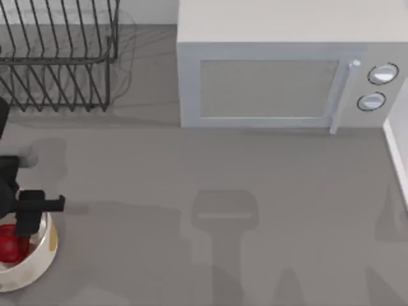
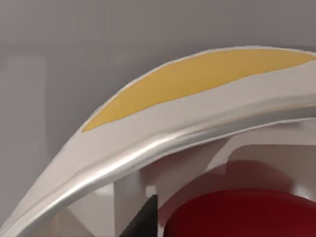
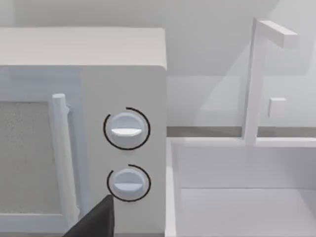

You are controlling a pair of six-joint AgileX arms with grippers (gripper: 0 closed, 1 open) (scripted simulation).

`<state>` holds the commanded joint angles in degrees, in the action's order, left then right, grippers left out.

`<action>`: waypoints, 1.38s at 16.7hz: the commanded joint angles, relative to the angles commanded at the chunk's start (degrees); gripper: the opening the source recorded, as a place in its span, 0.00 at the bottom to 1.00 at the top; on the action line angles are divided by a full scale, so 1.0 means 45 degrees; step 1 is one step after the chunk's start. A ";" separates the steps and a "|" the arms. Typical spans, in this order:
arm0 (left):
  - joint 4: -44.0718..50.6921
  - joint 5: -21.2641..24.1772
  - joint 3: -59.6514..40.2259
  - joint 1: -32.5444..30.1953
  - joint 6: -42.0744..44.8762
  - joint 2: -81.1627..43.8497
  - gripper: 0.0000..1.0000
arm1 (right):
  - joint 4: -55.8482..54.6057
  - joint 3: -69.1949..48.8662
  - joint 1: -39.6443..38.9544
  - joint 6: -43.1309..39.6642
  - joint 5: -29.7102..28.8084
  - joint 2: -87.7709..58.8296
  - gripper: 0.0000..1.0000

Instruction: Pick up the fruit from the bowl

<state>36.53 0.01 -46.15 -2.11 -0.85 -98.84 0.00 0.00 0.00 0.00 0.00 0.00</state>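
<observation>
The bowl (image 1: 39, 264) sits at the table's front left corner, cream-white with a yellow-orange patch on its rim (image 2: 197, 79). The red fruit (image 1: 11, 245) lies inside it and appears close up in the left wrist view (image 2: 242, 212). My left gripper (image 1: 25, 220) hangs over the bowl's back rim, reaching down just beside the fruit. Whether it touches the fruit is unclear. A dark part of my right gripper (image 3: 96, 222) appears in the right wrist view, facing the microwave's knobs.
A black wire dish rack (image 1: 57, 57) stands at the back left. A white microwave (image 1: 280, 70) fills the back middle and right. A white basin (image 3: 242, 197) lies beside the microwave at the right edge.
</observation>
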 joint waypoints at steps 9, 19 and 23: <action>-0.0630 0.0001 0.0434 -0.0002 0.0012 -0.0368 0.77 | 0.0000 0.0000 0.0000 0.0000 0.0000 0.0000 1.00; -0.0630 0.0001 0.0434 -0.0002 0.0012 -0.0368 0.02 | 0.0000 0.0000 0.0000 0.0000 0.0000 0.0000 1.00; -0.0630 0.0001 0.0434 -0.0002 0.0012 -0.0368 0.00 | 0.0000 0.0000 0.0000 0.0000 0.0000 0.0000 1.00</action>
<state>33.70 0.02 -44.20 -2.11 -0.80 -100.50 0.00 0.00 0.00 0.00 0.00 0.00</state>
